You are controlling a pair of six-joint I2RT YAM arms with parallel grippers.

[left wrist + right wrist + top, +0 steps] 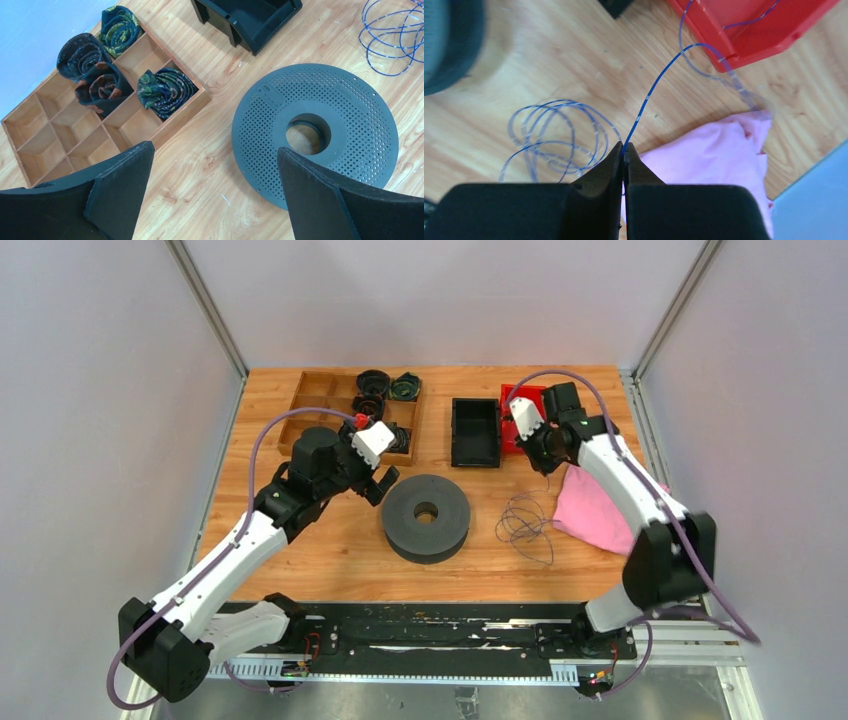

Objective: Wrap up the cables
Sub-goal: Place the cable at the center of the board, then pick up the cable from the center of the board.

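The cable is a thin dark blue wire. Its loose loops [525, 520] lie on the table between the grey spool [426, 516] and a pink cloth. My right gripper [624, 148] is shut on one strand of the cable [659, 75], which rises from the fingertips and runs into the red bin [764, 35]. More cable loops [554, 135] lie below and to the left of the jaws. In the top view this right gripper [547, 465] hangs above the cloth's left edge. My left gripper [215, 150] is wide open and empty above bare wood, just left of the perforated spool [350, 115].
A wooden divided tray [308, 400] with rolled dark fabric pieces stands at the back left. A black bin [475, 432] and the red bin [512, 400] sit at the back centre. The pink cloth [590, 505] lies on the right. White walls close in both sides.
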